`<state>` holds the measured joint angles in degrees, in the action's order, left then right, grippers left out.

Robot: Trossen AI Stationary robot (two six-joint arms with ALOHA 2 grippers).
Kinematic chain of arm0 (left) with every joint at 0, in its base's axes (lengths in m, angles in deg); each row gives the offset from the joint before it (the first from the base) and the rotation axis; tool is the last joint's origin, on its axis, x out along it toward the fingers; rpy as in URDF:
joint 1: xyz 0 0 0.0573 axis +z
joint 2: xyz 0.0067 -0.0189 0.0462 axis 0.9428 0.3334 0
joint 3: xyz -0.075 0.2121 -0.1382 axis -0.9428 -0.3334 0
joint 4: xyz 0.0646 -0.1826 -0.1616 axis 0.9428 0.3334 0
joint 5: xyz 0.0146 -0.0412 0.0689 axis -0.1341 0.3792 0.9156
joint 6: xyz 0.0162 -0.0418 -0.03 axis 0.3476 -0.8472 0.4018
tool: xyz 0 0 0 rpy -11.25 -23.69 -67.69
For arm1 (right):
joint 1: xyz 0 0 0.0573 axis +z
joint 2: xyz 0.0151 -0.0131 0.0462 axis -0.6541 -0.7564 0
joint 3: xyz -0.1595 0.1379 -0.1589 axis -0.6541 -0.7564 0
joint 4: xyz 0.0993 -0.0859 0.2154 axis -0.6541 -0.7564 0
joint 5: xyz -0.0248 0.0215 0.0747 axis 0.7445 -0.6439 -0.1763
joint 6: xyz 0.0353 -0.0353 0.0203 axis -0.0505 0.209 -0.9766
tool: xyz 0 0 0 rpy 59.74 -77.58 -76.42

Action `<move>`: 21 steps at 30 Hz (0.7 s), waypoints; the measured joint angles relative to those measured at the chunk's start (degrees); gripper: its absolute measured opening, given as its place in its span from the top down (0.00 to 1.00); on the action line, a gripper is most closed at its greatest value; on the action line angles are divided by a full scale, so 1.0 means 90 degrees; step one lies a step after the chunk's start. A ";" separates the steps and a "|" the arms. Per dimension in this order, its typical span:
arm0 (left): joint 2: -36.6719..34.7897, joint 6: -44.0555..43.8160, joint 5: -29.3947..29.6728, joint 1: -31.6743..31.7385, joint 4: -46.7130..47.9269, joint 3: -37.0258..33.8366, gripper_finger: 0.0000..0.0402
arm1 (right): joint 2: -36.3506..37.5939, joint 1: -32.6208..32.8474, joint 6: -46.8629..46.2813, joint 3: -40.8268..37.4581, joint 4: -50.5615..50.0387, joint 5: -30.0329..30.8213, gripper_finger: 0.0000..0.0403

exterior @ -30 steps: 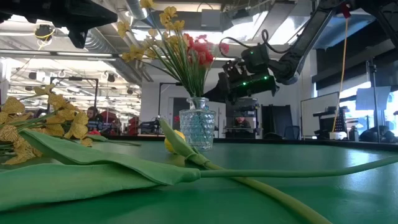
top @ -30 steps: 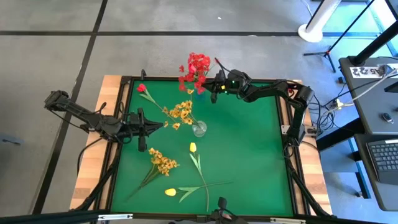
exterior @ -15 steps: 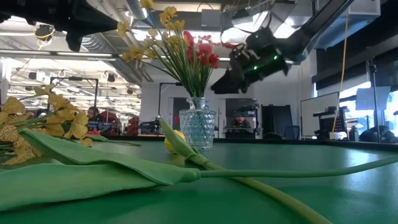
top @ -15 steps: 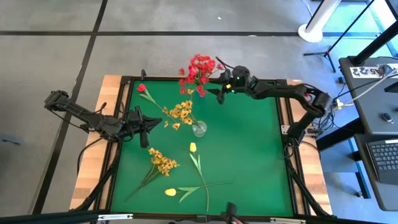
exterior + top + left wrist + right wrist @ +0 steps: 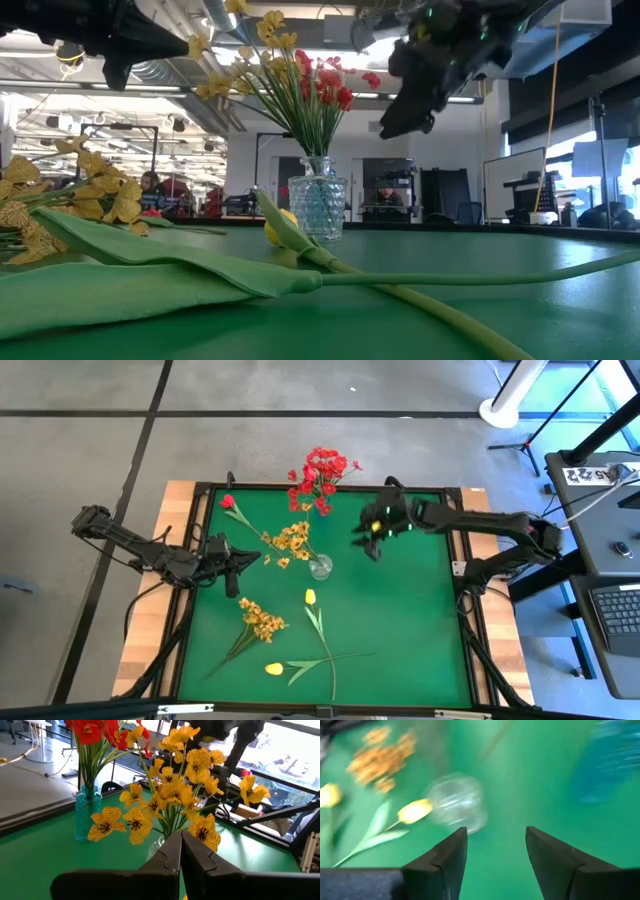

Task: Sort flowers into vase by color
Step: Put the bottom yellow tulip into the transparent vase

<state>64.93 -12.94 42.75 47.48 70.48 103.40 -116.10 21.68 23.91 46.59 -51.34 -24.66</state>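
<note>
Nearest us, yellow flowers [image 5: 310, 597] still lie loose on the surface [image 5: 400, 620]. Our left tool [image 5: 252, 560] stays closed by the clear vase [image 5: 320, 567]. Farther off, our right tool [image 5: 364, 543] has opened, seemingly empty, leaving the red flowers [image 5: 320, 472] in the blue vase [image 5: 85, 815]: reds placed but for one loose tulip.

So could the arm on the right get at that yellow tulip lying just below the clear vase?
Probably yes. The right tool hangs open above the mat, and the yellow tulip lies flat with its stem crossing another tulip's. The clear vase stands nearby, a little to one side of the way.
</note>
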 joint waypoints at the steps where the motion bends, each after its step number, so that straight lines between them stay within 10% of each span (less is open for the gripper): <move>1: 0.0000 -0.0051 0.0000 0.0000 0.0029 0.0000 1.00 | 0.0028 0.0335 -0.0036 0.0000 -0.0139 0.0090 0.52; 12: 0.0000 -0.0096 -0.0004 0.0000 0.0149 0.0000 1.00 | -0.0485 0.4576 -0.0672 0.0000 0.0801 0.2260 0.54; 21: -0.0002 -0.0097 -0.0005 -0.0002 0.0141 0.0000 1.00 | -0.1422 0.5425 -0.0939 0.0005 0.1884 0.2985 0.54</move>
<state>64.91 -13.82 42.71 47.46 71.75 103.40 -128.90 70.50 15.46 46.64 -34.39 2.21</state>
